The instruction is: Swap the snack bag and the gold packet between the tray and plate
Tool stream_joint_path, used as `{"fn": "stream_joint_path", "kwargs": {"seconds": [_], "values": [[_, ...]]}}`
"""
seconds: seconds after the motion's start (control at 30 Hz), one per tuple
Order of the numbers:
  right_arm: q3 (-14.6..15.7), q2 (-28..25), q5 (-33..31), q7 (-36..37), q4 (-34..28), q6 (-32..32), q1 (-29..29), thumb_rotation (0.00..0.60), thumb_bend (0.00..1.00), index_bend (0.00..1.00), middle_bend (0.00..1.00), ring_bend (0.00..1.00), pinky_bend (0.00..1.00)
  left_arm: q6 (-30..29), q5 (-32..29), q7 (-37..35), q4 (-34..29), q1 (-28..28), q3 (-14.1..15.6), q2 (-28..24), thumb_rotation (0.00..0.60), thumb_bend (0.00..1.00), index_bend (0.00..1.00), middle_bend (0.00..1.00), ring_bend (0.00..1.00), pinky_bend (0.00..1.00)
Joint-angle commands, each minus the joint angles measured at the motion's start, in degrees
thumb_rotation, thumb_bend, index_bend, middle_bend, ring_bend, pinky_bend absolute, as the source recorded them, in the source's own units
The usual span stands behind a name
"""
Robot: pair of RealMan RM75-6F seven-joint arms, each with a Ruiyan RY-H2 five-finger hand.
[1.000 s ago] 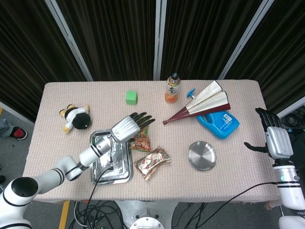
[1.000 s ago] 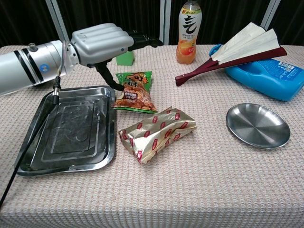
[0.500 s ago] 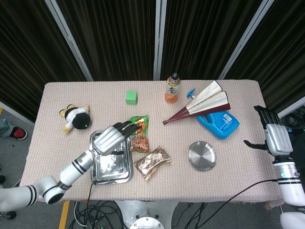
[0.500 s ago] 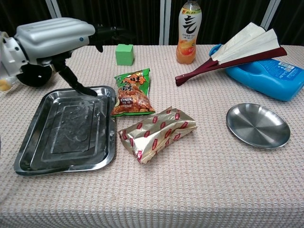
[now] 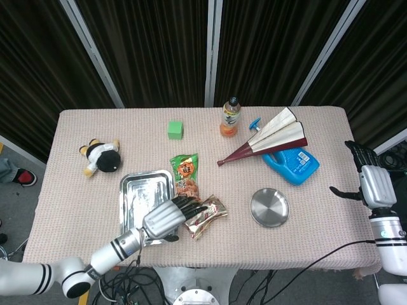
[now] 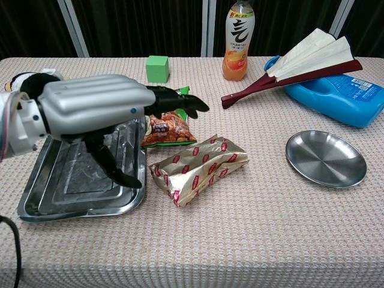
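The green snack bag (image 5: pixel 187 175) (image 6: pixel 168 125) lies on the tablecloth just right of the steel tray (image 5: pixel 144 194) (image 6: pixel 45 198), off its rim. The gold packet (image 5: pixel 205 216) (image 6: pixel 198 168) lies on the cloth between tray and round steel plate (image 5: pixel 269 207) (image 6: pixel 325 159); both tray and plate hold nothing. My left hand (image 5: pixel 168 218) (image 6: pixel 99 114) hovers open over the tray's near right corner, its dark fingers pointing toward the gold packet without touching it. My right hand (image 5: pixel 371 182) hangs open beyond the table's right edge, out of the chest view.
A green cube (image 5: pixel 175 129), an orange drink bottle (image 5: pixel 230 117), a folded fan (image 5: pixel 270 136) over a blue jug (image 5: pixel 292 164), and a panda plush (image 5: pixel 102 156) stand along the back half. Cables hang below the front edge.
My left hand has drawn back from above the snack bag toward the front edge and now sits low by the tray's near corner. The right hand barely shifted. Bag and packet stayed put.
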State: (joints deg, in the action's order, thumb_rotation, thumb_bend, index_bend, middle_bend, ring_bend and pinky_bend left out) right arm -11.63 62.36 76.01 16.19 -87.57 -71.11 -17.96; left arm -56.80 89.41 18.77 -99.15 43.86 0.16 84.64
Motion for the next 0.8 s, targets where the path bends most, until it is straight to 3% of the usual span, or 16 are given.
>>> {"fn": "stream_joint_path", "kwargs": {"seconds": [0.03, 0.53, 0.8], "values": [[0.18, 0.02, 0.05, 0.74, 0.34, -0.03, 0.3, 0.6, 0.0, 0.0, 0.05, 0.0, 0.0, 1.83, 1.45, 1.88, 2.89, 1.74, -0.62, 2.57, 0.6, 0.02, 0.08, 0.14, 0.09, 0.26], [0.06, 0.3, -0.12, 2.68, 1.89, -0.44, 1.06, 0.6, 0.0, 0.0, 0.05, 0.0, 0.0, 10.34, 0.31, 5.09, 10.77, 7.88, -2.6, 7.36, 0.6, 0.02, 0.06, 0.08, 0.06, 0.23], [-0.07, 0.68, -0.08, 3.26, 2.66, -0.41, 1.08, 0.6, 0.0, 0.0, 0.05, 0.0, 0.0, 11.05, 0.52, 5.65, 13.1, 9.78, -3.43, 9.06, 0.6, 0.02, 0.05, 0.03, 0.04, 0.22]]}}
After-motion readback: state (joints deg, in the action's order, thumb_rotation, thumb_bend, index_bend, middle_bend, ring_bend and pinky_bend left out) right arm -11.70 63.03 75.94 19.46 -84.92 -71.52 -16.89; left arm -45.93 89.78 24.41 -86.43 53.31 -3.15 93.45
